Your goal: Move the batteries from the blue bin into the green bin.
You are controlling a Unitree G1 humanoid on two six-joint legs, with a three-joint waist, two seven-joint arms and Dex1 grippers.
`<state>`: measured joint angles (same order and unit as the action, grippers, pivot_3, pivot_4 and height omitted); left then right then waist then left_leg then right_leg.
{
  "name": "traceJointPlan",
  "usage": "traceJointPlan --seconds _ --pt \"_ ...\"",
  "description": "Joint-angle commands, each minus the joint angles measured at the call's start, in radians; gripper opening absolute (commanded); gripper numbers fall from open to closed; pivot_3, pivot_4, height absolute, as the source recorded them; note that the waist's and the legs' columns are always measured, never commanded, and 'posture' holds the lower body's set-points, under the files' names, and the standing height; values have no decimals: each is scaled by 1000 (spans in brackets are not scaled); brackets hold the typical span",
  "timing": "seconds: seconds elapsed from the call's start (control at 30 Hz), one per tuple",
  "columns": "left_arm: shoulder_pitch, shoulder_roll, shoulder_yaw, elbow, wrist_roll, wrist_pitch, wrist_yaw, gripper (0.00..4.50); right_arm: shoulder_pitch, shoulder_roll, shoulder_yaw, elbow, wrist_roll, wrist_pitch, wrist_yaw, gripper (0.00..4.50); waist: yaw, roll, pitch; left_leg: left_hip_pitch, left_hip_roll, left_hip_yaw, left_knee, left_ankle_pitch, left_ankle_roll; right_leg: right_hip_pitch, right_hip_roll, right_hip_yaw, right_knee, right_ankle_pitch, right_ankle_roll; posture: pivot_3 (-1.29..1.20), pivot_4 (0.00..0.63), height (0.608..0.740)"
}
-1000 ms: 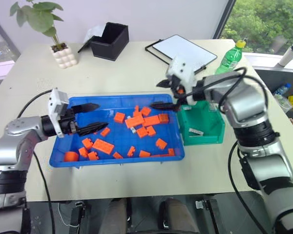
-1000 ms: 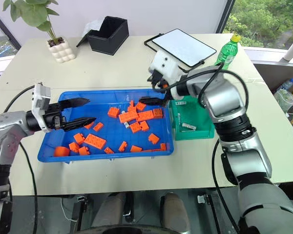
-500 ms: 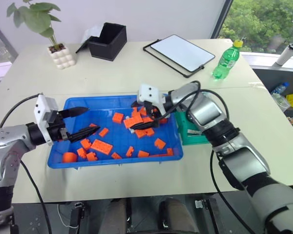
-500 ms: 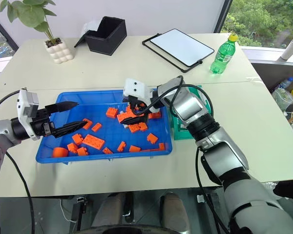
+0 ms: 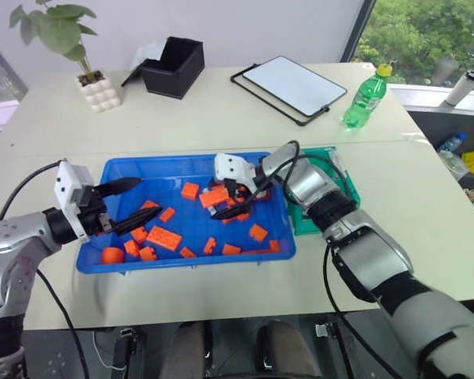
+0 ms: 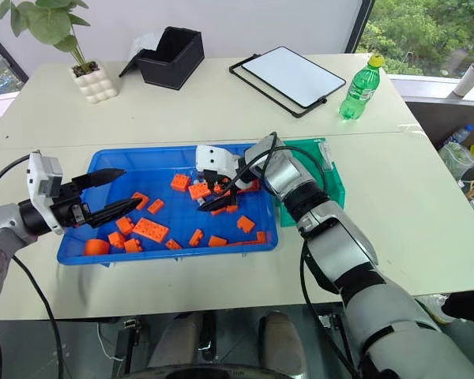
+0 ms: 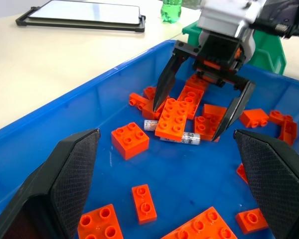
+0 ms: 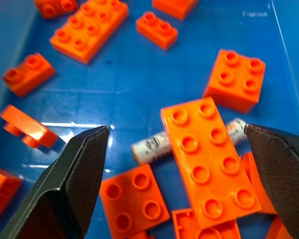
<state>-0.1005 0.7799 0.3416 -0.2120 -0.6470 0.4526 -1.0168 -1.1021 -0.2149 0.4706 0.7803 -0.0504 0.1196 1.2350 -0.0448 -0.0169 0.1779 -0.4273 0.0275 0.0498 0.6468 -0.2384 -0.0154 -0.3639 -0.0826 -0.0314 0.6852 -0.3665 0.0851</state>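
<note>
Whitish batteries (image 7: 180,138) with dark print lie in blue bin (image 5: 189,260), half under long orange brick (image 7: 175,117) — right gripper (image 7: 202,109) spread wide above; left gripper (image 5: 130,204) spread near bin's left edge, orange bricks on blue floor between.

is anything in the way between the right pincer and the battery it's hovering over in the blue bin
Yes. A long orange brick lies across the middle of the battery, leaving just its ends showing. The open right pincer hovers above both, so closing now would likely catch the brick.
</note>
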Motion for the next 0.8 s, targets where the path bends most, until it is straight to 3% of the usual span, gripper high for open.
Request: traceJointPlan --seconds 0.03,0.07,0.1,0.23,0.5,0.8 --pt "-1 -3 35 -29 -20 -14 10 4500 -49 26 -27 60 -19 -53 -20 3973 0 0 0 0 0 0 0 0 0 0 0 0 0 0 0 0 150 740" --pt "-1 -4 34 -30 -20 -15 12 4500 -56 32 -31 80 -25 -61 -28 3696 0 0 0 0 0 0 0 0 0 0 0 0 0 0 0 0 150 740" --pt "0 -5 34 -31 -20 -16 14 4500 -62 37 -34 96 -29 -70 -31 3028 0 0 0 0 0 0 0 0 -1 0 0 0 0 0 0 0 150 740" --pt "5 -6 37 -35 -20 -18 21 4500 -77 42 -44 116 -34 -84 -24 1385 0 0 0 0 0 0 0 0 -1 0 0 0 0 0 0 0 150 740" --pt "4 -11 34 -33 -17 -27 32 4500 -89 31 -76 51 -22 -47 -4 1385 0 0 0 0 0 0 0 0 -1 0 0 0 0 0 0 0 150 740" --pt "-5 -4 31 -20 -16 -27 24 4500 24 -61 -102 -462 105 311 121 1385 1 0 0 0 0 0 0 -2 3 0 -1 0 0 0 0 0 150 740"
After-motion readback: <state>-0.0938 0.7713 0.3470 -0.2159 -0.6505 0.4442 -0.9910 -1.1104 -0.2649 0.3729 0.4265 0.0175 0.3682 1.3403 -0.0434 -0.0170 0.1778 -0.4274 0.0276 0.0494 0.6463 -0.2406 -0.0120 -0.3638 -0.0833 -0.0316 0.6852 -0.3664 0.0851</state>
